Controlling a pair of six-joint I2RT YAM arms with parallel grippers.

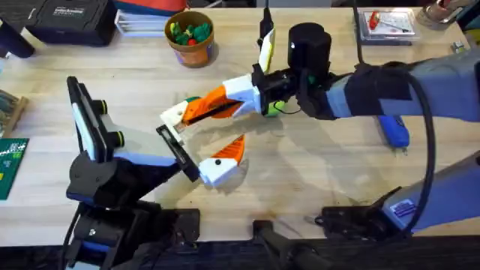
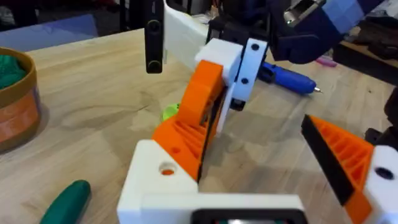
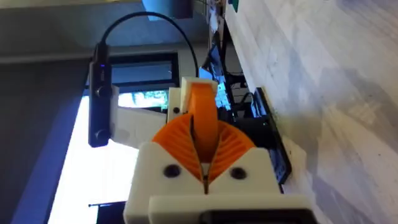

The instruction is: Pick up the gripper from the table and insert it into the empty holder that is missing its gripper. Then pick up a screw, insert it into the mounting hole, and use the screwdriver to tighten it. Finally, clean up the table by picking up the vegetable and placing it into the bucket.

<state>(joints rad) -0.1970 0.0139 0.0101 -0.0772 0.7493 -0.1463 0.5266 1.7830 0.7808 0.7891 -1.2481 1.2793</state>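
Note:
My left gripper [image 1: 206, 129] is open, its fingers spread wide. One finger is the white holder [image 2: 155, 180], with a round mounting hole [image 2: 166, 169] in its face. The other finger carries an orange pad [image 2: 342, 162]. My right gripper [image 1: 208, 109] reaches in from the right, shut on the orange ribbed gripper [image 2: 186, 137], which rests against the holder [image 1: 174, 114]. In the right wrist view the two orange pads [image 3: 230, 146] pinch this wedge [image 3: 202, 115]. The blue screwdriver [image 1: 394, 129] lies at the right. The teal vegetable [image 2: 65, 202] lies near the bucket [image 1: 191, 34]. No screw is in view.
A lime-green disc [image 2: 169, 112] lies under the right gripper. A black case [image 1: 67, 19] sits at the back left, and a clear box [image 1: 386, 22] with a small red item inside at the back right. At the left edge is a green circuit board [image 1: 9, 161].

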